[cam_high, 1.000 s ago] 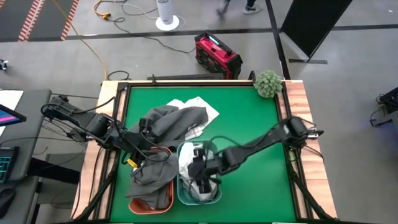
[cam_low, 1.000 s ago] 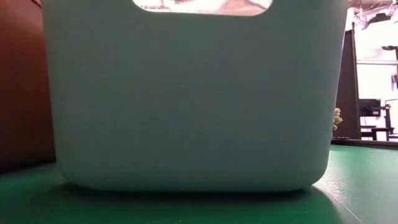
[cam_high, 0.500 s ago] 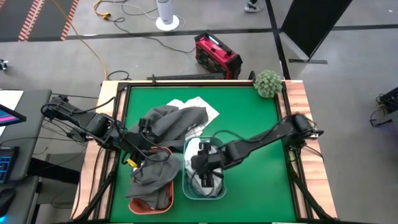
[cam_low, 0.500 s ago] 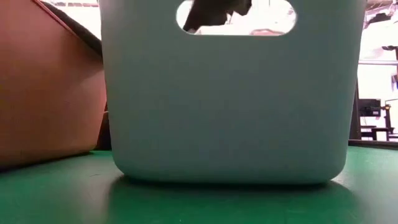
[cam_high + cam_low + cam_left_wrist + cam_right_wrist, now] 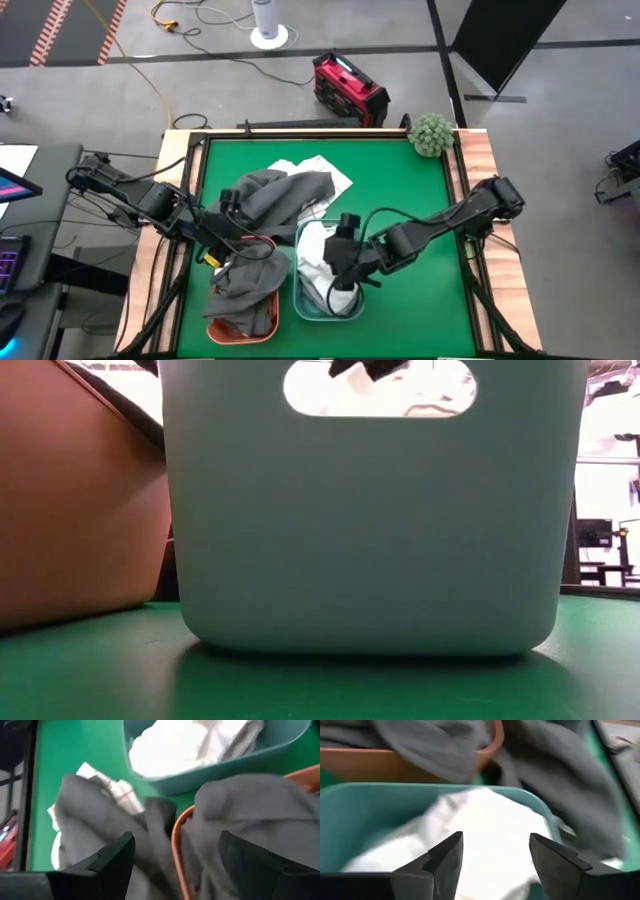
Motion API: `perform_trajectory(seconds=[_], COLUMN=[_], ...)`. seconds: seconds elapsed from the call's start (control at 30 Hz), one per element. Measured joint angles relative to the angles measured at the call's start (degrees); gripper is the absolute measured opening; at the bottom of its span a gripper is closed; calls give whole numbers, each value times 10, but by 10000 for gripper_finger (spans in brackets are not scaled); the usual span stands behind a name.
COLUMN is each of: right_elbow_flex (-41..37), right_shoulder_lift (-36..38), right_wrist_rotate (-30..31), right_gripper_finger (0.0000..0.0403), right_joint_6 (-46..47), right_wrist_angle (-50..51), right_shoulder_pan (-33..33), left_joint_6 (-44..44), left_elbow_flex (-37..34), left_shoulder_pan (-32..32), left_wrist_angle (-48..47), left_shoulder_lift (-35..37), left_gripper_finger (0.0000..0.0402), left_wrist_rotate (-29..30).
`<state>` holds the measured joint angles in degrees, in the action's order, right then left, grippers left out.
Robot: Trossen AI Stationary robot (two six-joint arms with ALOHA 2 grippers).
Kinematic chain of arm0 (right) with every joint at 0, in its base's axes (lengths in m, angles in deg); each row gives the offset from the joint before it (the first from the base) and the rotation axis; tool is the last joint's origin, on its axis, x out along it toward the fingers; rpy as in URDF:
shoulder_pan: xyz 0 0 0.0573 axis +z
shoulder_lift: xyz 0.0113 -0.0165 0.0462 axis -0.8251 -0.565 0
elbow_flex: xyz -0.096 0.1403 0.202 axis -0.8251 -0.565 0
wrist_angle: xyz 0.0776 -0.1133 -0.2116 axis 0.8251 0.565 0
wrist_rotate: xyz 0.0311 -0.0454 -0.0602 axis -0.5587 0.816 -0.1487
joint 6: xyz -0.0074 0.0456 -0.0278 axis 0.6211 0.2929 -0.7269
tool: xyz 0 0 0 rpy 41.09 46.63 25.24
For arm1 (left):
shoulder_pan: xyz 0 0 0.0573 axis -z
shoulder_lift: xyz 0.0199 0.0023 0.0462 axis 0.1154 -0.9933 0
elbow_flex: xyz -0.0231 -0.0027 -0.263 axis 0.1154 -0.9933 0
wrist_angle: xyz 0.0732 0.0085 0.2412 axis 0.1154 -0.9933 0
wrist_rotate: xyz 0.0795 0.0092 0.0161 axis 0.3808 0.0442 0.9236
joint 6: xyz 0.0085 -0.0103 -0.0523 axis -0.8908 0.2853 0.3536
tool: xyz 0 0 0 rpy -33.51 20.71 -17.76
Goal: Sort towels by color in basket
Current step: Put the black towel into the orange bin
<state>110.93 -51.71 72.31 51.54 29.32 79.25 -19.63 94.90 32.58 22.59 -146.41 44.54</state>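
The right gripper [image 5: 343,268] hangs with fingers spread wide and empty over the white towels [image 5: 318,262] in the teal basket [image 5: 300,305]; the left gripper [image 5: 228,240], wide open, holds nothing beside dark grey towels [image 5: 250,283] draped over the orange basket [image 5: 222,329]

Both hands, left [image 5: 232,243] and right [image 5: 343,272], gape empty.

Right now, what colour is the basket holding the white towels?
Teal basket, clearest in the right wrist view.
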Motion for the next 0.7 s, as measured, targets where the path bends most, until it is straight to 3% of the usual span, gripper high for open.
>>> perform_trajectory(seconds=[0.13,0.23,0.47,0.57,0.7], right_elbow_flex=[0,0,0,0,0], right_shoulder_lift=[1,2,-1,0,0], right_wrist_rotate=[39,72,181,215,218], right_gripper_finger=[255,255,255,255,255], right_joint_6=[24,33,30,24,23], right_wrist_angle=[34,36,35,30,21], right_shoulder_pan=[1,4,16,12,5], left_joint_6=[10,4,-32,-54,-87], left_elbow_flex=[-18,-53,-135,-139,-139], left_shoulder_pan=[-7,-35,-166,-234,-322], left_wrist_angle=[-6,20,96,134,159], left_shoulder_lift=[0,0,-1,-5,-32], left_gripper_finger=[275,275,275,275,275], left_wrist_rotate=[51,52,44,18,-68])
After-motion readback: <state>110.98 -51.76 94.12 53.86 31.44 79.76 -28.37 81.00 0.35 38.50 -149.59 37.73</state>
